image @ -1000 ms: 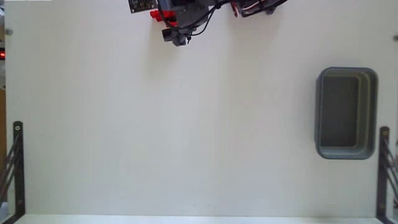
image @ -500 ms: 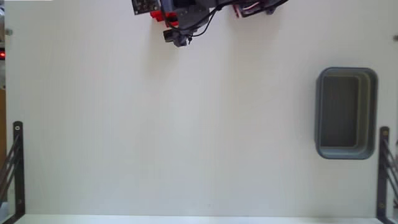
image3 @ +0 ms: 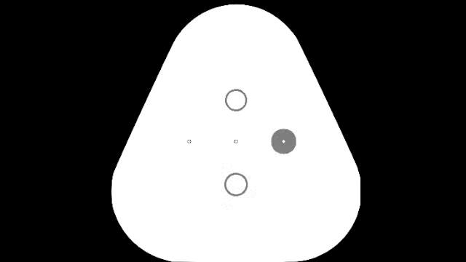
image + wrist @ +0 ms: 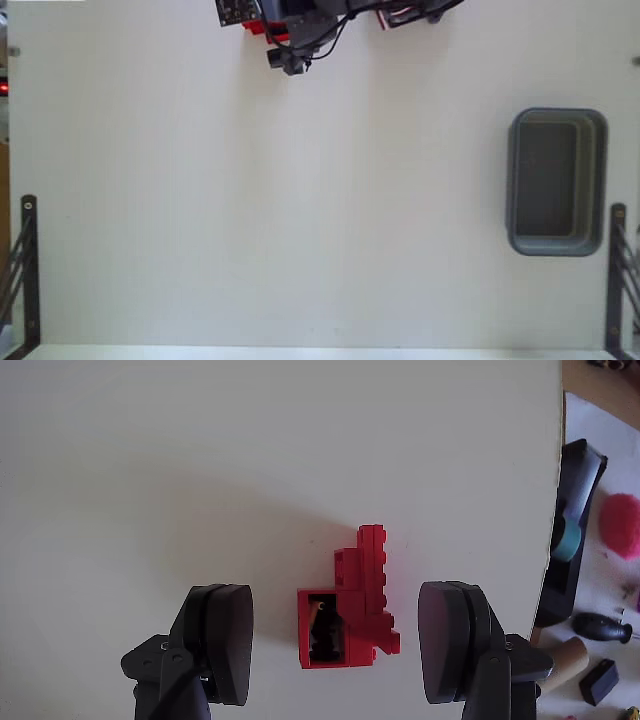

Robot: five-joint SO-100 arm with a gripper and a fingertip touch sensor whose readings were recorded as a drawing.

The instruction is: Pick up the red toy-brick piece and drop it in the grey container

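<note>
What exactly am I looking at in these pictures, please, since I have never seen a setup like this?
This is a small robot arm on a white table. The fixed view looks straight down: the arm shows only as dark parts at the top edge, and a grey container, which looks empty, sits at the right. The wrist view comes from a camera riding on the arm, looking past its claw. The two dark rounded fingers stand apart, so the claw is open and holds nothing. Between them, lying on the table, is the red toy-brick piece, which is to go into the container.
</note>
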